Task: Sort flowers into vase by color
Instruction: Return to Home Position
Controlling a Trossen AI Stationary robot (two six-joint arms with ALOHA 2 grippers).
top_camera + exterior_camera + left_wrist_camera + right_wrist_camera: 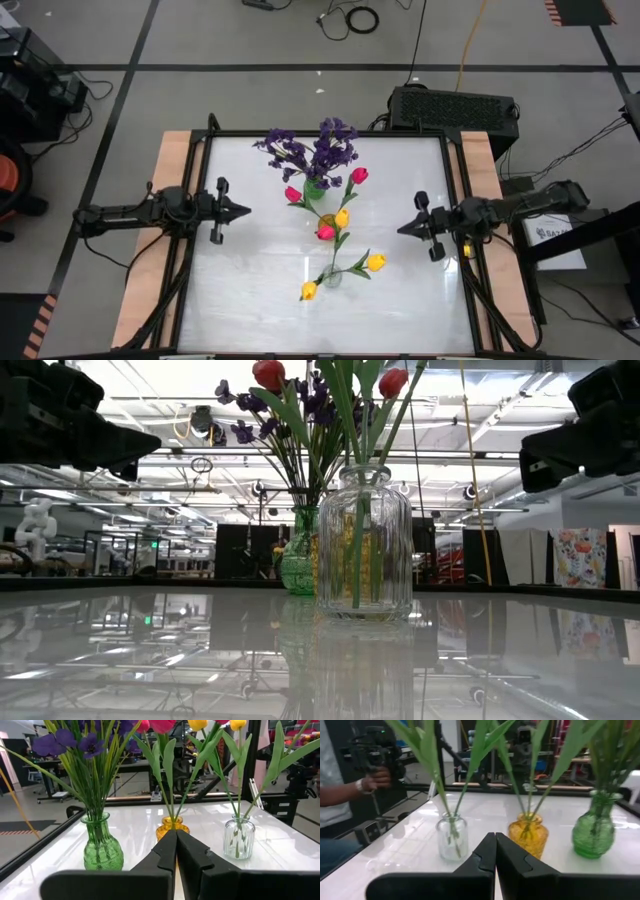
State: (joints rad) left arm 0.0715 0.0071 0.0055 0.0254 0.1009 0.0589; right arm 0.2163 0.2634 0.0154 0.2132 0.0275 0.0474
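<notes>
L claw: dark two-finger left gripper [243,211], L side of glossy white table [400,310]; fingers pressed together, nothing betw. them; well apart from vases.
Green vase: bulbous textured green glass vase [102,847], narrow neck, back of the row; holds bushy purple sprigs [75,742] on thin green stems.
Amber vase: round textured amber glass vase [528,836], mid row; holds pink-red tulips [359,176] w/ long leaves.
Clear vase: ribbed clear glass vase [363,545], front of row; holds yellow tulips [376,262], stems leaning outward.
R claw: dark two-finger right gripper [402,229], R side; fingers pressed together, empty.
</notes>
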